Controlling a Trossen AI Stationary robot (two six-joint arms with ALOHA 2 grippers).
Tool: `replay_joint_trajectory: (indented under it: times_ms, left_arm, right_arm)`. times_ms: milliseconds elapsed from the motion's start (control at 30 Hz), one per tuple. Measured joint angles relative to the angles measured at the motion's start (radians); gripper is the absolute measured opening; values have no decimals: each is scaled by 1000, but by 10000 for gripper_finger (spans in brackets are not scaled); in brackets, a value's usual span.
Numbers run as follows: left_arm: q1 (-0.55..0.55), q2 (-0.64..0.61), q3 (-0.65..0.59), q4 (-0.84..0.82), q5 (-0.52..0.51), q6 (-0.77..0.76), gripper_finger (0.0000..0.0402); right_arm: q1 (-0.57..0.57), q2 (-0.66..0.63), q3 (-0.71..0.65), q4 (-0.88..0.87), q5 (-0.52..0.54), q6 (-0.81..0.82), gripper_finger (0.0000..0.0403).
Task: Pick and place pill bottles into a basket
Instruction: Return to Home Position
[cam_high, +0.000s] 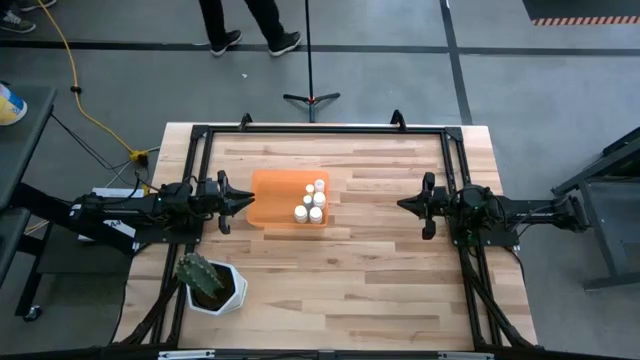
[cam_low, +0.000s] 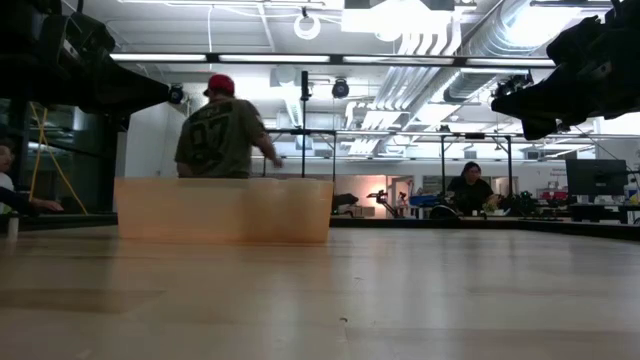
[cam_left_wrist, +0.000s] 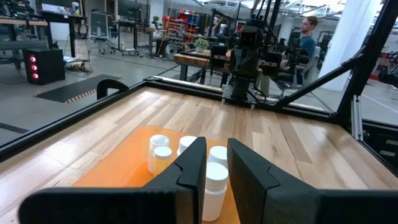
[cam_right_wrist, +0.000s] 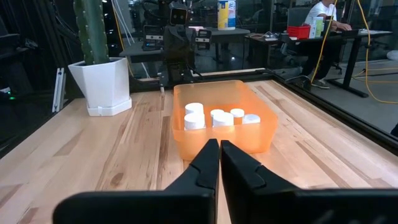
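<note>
The picking looks finished: the pill bottles stand upright in a tight cluster inside the basket, at least five white caps countable, and no bottle shows on the tabletop outside the basket. As far as I can judge, nothing is left to carry, and what remains is only for both arms to settle at rest away from the basket. The left claw hangs just at the basket's short end, the end away from the cluster. It sits above rim height, its tips pointing across the orange floor toward the bottles. Its fingers stand a narrow gap apart and grip nothing; through that gap the left wrist view shows the nearest bottle a little way ahead, not touched. The right claw is on the far side of the basket from the left one, well apart from the basket's wall and raised above it. It faces the end of the basket where the bottles crowd, its fingers pressed together and empty. The bottles lie nearer the right claw's side of the basket, though a stretch of bare wood separates that claw from the basket. A white pot with a cactus stands clear of the basket, beyond its long side, nearer the left arm, and plays no part
</note>
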Motion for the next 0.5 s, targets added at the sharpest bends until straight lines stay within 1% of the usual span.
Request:
replay_joint_trajectory:
  times_ms: [500]
  left_arm:
    - [0, 0, 0, 0, 0, 0, 102]
  right_arm:
    - [0, 0, 0, 0, 0, 0, 1]
